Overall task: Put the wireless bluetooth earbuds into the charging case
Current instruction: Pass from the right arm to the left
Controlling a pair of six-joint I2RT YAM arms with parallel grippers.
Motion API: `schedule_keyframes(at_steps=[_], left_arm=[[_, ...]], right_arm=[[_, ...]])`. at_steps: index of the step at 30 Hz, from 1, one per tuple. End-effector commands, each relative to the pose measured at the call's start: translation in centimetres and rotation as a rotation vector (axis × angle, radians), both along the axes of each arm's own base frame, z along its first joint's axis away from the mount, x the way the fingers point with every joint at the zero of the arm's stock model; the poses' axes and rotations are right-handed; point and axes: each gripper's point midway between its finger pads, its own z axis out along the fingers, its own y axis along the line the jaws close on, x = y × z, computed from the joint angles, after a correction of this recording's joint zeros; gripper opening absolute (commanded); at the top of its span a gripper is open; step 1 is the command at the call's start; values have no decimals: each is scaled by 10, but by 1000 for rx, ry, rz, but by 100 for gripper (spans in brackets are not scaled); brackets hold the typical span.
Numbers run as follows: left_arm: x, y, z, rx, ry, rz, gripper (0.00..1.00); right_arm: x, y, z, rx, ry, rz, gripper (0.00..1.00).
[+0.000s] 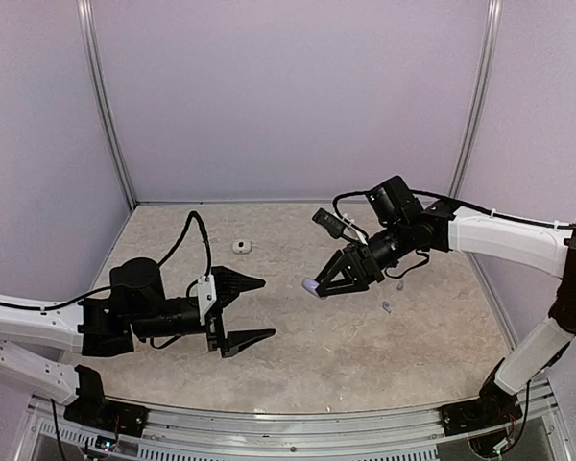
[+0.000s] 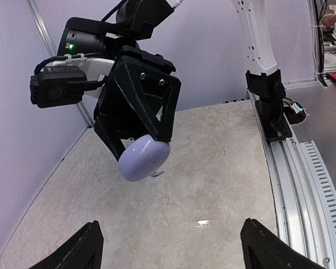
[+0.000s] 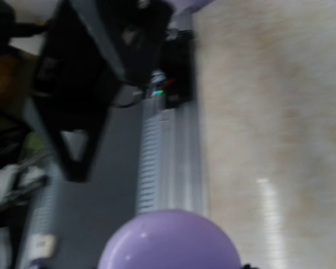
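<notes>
The right gripper (image 1: 321,283) pinches the case (image 2: 141,161), a lilac pebble, between its fingertips and holds it in the air above the middle of the table (image 1: 298,365), well off the surface. From the left wrist view the case looks closed, with a seam round its middle. A tiny nub shows at its lower edge, but I cannot tell what that is. The right wrist view is blurred and shows only the top of the case at the bottom of the frame.

The left gripper (image 1: 269,308) is spread wide and holds nothing. It is held in the air on its side facing the case, well apart from it, with bare table between its fingers.

Two earbuds lie on the table just to the right of the right gripper, below its arm and near no finger. A small white thing (image 1: 241,247) sits farther back, between the two arms. It is not an earbud but something else.

By my judgement the task is at an early stage. The case is picked up, but no earbud is seen inside it and no gripper holds one. What is left is most of the work: the case lid has to be opened, probably with the free left gripper helping, and each earbud has to be picked off the table and seated in its well.
</notes>
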Motion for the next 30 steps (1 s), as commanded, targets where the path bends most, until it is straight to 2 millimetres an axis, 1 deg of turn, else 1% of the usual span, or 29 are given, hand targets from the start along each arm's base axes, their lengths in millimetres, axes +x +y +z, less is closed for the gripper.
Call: schedule_keyframes(at_steps=[1,6,11,15,18,21,25,28,30], left_arm=[[-13,-12,0,73,-57,-67,84],[-18,-19,3,98,-69,-86,80],[-19,-23,9,106,-105,-91,78],[-24,-30,4,143,-114,-119,75],[-27,-34,0,151,-107,-136,74],[-28,-35,4,136,-116,-140,73],[-29,-39,8,132,-130,-152,72],[-27,-43,11,124,-142,-134,72],[-23,-43,13,102,-166,-92,72]], right_arm=[[-43,0,6,59,181,154,38],[-65,0,5,75,247,223,38],[-73,1,4,80,293,252,38],[-80,1,1,75,310,268,38],[-80,1,4,82,309,275,38],[-82,2,6,86,317,286,38],[-85,4,1,73,329,292,38],[-81,7,3,71,312,278,37],[-74,12,4,64,291,243,36]])
